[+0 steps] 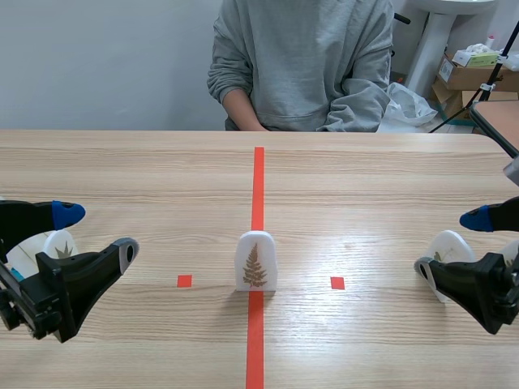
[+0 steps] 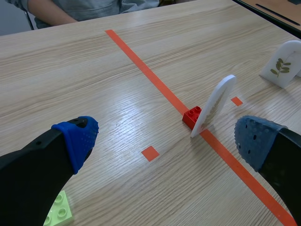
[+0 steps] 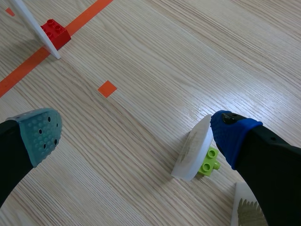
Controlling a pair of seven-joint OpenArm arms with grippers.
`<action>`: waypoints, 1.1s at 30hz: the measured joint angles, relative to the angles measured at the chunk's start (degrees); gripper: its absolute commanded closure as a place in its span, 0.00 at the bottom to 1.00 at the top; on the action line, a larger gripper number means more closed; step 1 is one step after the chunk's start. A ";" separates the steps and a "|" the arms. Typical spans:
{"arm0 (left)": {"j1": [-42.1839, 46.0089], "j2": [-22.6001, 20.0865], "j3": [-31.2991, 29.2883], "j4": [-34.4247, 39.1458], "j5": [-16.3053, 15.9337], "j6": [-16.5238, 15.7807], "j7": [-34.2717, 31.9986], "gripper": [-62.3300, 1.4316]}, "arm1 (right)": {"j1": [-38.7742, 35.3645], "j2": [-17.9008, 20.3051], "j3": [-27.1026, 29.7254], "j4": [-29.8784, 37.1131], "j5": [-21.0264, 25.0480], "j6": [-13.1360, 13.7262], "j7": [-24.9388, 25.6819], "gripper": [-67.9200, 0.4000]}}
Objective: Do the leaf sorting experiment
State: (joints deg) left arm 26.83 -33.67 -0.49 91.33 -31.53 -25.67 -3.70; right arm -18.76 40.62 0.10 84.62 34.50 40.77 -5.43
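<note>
A pale wooden counter runs toward a person in a grey hoodie seated at its far side. The fern card stands on the tape line, propped by a red brick, well apart from both arms. The left gripper and right gripper hold their fingers spread wide on nothing. A leaf card on a lime brick sits just beside the right gripper's blue-padded finger.

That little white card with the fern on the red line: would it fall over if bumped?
Probably yes. The fern card is thin and stands tilted, apparently propped by a small red brick behind it, so a nudge would likely topple or slide it. Edge-on it looks flat and rigid, so probably stiff, and light.
</note>
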 measured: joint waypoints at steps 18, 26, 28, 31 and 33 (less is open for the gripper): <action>0.00 0.00 0.00 0.00 0.00 0.00 -0.63 0.00 | 4.96 0.52 0.00 0.00 0.02 0.04 -1.01 0.00; 0.00 0.00 0.00 0.00 0.00 -0.02 -0.85 0.00 | 11.52 1.11 -2.58 0.00 0.02 -0.02 -2.91 0.00; 0.00 0.00 0.00 0.00 0.00 0.00 -0.83 0.00 | 13.62 1.68 -5.88 0.00 -0.07 0.00 -3.56 0.00; 0.00 0.00 0.00 0.00 0.00 0.00 -0.83 0.00 | 16.52 1.95 -11.13 -0.02 -2.19 0.02 -3.87 0.00; 0.00 0.04 0.00 0.00 0.00 0.00 -0.83 0.00 | 18.47 1.95 -14.47 -0.31 -2.56 0.04 -3.85 0.00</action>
State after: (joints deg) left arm 26.83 -33.63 -0.49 91.33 -31.53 -25.67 -4.54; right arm -0.30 42.57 -14.37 84.31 31.94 40.82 -9.28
